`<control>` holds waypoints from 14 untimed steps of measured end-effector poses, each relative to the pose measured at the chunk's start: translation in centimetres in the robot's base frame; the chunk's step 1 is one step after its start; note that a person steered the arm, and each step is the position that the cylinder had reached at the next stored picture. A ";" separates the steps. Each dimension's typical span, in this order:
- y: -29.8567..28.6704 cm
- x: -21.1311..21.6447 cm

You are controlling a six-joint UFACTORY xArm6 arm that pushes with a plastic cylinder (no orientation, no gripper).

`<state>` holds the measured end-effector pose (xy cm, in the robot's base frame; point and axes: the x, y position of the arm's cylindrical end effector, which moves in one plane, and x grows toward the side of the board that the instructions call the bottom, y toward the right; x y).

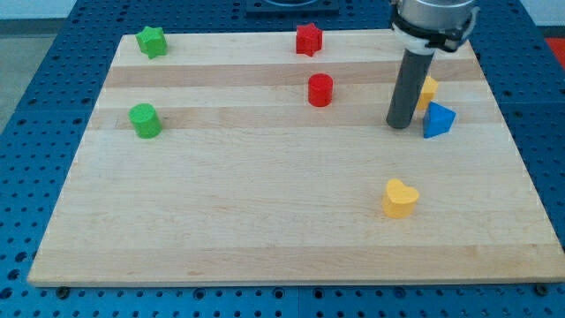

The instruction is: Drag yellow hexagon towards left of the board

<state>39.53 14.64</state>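
The yellow hexagon (pixel 428 90) sits near the board's right edge, partly hidden behind the dark rod. My tip (pixel 401 124) rests on the board just left of and slightly below the hexagon, close to it; I cannot tell if it touches. A blue triangular block (pixel 438 120) lies right of the tip, just below the hexagon.
A yellow heart (pixel 399 198) lies lower on the right. A red cylinder (pixel 320 90) and a red star (pixel 308 39) are at the top middle. A green star (pixel 152 41) and a green cylinder (pixel 145 120) are at the left. The wooden board (pixel 265 230) lies on a blue pegboard table.
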 end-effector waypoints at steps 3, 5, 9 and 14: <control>0.0 -5.4; 0.0 -8.9; 7.3 -9.9; 9.5 -3.4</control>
<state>36.14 24.11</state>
